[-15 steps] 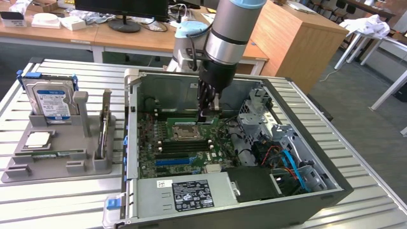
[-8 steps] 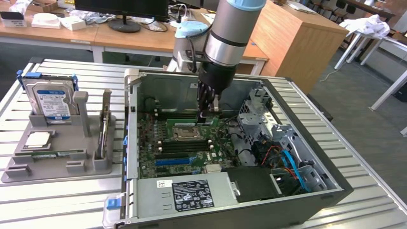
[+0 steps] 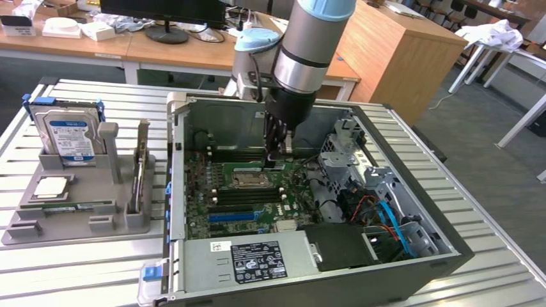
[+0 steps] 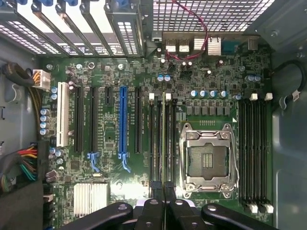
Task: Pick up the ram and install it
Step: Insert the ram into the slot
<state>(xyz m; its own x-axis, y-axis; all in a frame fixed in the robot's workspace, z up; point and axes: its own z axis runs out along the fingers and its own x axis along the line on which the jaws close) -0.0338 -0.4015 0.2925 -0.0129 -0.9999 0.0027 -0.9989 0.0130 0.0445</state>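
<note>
On a ribbed metal bench [image 3: 77, 275] in an office lab, we see the open computer case [image 3: 222, 121] enclosing the pincer [image 3: 279, 157]. It pinches the ram [image 4: 163, 143] edge-on, we judge to line it up with a motherboard [image 4: 110, 76] slot beneath, just beside the empty processor socket [image 4: 208, 160]. Well apart, a grey holder [image 3: 51, 227] keeps the hard drive [image 3: 70, 137] upright.

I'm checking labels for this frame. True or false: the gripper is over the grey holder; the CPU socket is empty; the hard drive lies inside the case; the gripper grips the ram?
The gripper is over the grey holder: false. It is inside the open computer case, over the motherboard.
The CPU socket is empty: true.
The hard drive lies inside the case: false. It stands in the holder, on the exterior view's left.
The gripper is shut on the ram: true, the stick shows edge-on above the memory slots.
</note>
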